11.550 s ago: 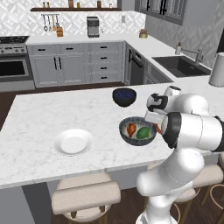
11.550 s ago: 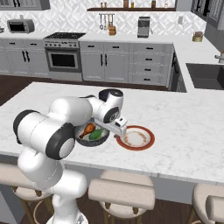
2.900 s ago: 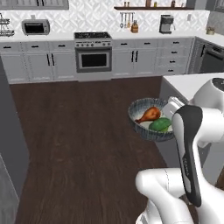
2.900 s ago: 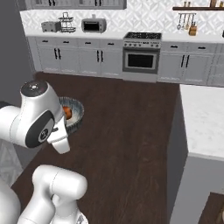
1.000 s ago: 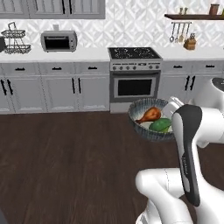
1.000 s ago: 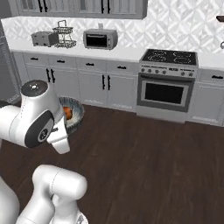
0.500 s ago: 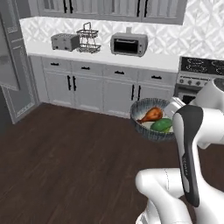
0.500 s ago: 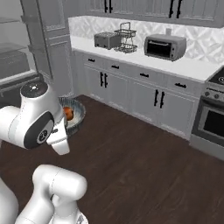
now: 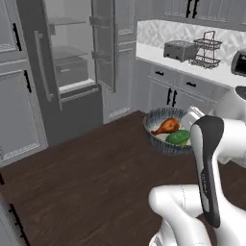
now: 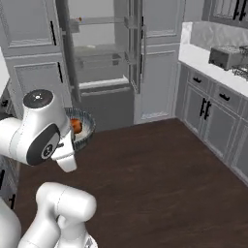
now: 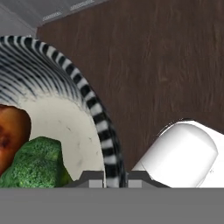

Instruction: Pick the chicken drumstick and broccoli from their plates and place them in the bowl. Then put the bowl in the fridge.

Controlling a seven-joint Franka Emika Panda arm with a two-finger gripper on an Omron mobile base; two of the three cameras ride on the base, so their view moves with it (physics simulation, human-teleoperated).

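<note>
My gripper (image 11: 114, 178) is shut on the rim of the dark ribbed bowl (image 9: 163, 144), one finger inside and one outside. I hold the bowl level above the floor. In it lie the orange-brown chicken drumstick (image 9: 166, 127) and the green broccoli (image 9: 179, 138), side by side, both also in the hand view: drumstick (image 11: 11, 131), broccoli (image 11: 37, 164). In the right base view my arm hides part of the bowl (image 10: 86, 130). The fridge (image 9: 67, 60) stands ahead with both doors swung open, pale shelves showing (image 10: 99, 60). The plates are out of view.
Dark wood floor (image 9: 86, 182) stretches between me and the fridge. To the right runs a counter over grey lower cabinets (image 9: 168, 91), with a toaster (image 9: 180, 49) and a wire rack (image 9: 207, 50) on it. The open fridge doors (image 9: 103, 43) jut into the room.
The whole scene has swung sideways with the base: the stove has left the picture and the open fridge has come in. The bowl stays in the same grip, food unmoved.
</note>
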